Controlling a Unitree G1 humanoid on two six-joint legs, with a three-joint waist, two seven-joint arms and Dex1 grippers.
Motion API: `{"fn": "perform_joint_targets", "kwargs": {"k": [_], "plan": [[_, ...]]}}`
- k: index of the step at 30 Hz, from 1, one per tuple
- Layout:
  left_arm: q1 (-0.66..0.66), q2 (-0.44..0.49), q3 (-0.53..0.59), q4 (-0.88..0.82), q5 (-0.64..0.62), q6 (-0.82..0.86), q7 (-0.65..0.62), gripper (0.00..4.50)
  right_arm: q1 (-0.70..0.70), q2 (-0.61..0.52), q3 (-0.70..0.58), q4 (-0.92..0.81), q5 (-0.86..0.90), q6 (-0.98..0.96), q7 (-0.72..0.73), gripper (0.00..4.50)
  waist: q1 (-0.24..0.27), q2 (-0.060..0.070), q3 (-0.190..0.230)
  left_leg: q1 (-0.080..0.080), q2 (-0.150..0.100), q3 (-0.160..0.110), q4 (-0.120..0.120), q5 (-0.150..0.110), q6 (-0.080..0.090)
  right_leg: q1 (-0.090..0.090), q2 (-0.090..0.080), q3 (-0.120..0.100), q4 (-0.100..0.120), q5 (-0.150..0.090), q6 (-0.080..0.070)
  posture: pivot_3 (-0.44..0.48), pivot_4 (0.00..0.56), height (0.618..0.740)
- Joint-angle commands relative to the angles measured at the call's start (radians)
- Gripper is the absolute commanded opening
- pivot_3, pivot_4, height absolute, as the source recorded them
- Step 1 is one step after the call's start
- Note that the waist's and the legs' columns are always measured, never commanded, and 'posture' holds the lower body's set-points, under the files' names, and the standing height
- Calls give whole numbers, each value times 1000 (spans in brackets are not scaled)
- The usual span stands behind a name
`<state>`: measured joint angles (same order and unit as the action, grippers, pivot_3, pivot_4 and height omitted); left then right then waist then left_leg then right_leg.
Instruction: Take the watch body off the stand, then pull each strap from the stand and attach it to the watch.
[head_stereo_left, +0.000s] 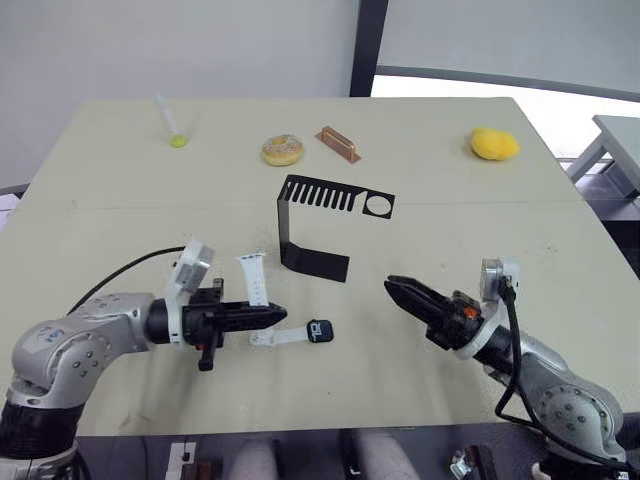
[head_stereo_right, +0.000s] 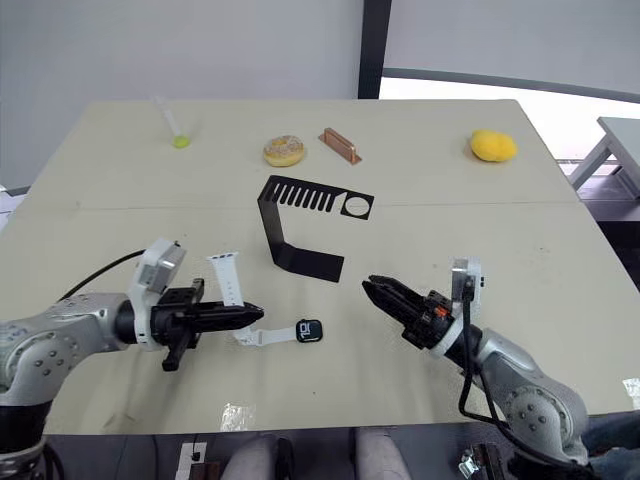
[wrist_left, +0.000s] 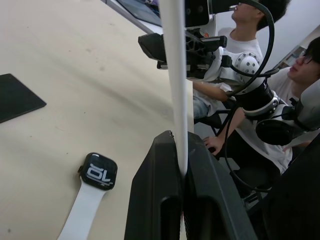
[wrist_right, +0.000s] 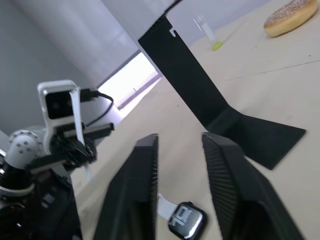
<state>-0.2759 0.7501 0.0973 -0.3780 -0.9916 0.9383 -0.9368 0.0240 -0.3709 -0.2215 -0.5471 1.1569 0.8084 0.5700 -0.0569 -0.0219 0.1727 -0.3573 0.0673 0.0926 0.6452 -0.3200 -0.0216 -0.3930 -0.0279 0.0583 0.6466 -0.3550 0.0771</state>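
Watch body (head_stereo_left: 320, 331) lies between grippers — left jaws clamp loose strap (head_stereo_left: 254, 278), right jaws parted; stand (head_stereo_left: 318, 225) behind.

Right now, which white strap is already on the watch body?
The strap lying flat on the table, joined to the watch body. The other strap is pinched upright in the left pincer.

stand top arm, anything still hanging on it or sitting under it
Nothing hangs from the stand: its slots and round hole are bare. Under the top arm only bare table shows.
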Motion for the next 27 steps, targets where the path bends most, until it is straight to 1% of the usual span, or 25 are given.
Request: {"fn": "perform_joint_targets", "kwargs": {"k": [1,2,3,7,11,14,20,27], "plan": [[-42,-28,-25,-1,-16,22,21,0,6,16,40,-62,72,6,-52,3754,-1,0,0,-1,0,0,0,0,0,0,0,0,0,0,0,0,150,740],[-48,-34,-27,1,-17,26,22,0,5,21,47,-63,81,4,-63,4254,-2,0,0,-1,0,0,0,0,0,-1,0,1,-1,0,1,0,150,740],[-62,-46,-39,7,-19,36,24,0,-1,33,62,-58,87,0,-77,4440,-3,0,0,-1,0,1,1,0,0,-1,0,1,-1,0,1,0,150,740],[-106,-106,-75,18,-44,76,43,0,-24,78,142,-34,91,7,-103,4440,0,0,0,-1,0,0,1,0,0,-1,0,1,-1,0,1,0,150,740],[-108,-116,-96,14,-53,125,54,0,-61,134,175,-19,89,-24,-143,4440,-4,0,0,-2,0,1,1,2,-3,-2,1,1,-1,1,1,0,150,740],[-114,-125,-100,17,-63,149,62,0,-89,154,187,0,81,-31,-146,4440,0,0,0,-2,0,0,1,2,-3,-2,1,1,-1,0,1,0,150,740],[-122,-131,-112,19,-59,174,61,0,-126,156,216,32,93,-16,-133,4440,0,0,0,-2,0,0,1,2,-3,-2,0,1,-1,1,1,0,150,740],[-134,-159,-126,16,-51,171,69,0,-179,165,231,68,100,-8,-134,4440,0,0,0,-3,0,0,2,2,-3,-2,1,1,-1,1,1,0,150,740]]}}
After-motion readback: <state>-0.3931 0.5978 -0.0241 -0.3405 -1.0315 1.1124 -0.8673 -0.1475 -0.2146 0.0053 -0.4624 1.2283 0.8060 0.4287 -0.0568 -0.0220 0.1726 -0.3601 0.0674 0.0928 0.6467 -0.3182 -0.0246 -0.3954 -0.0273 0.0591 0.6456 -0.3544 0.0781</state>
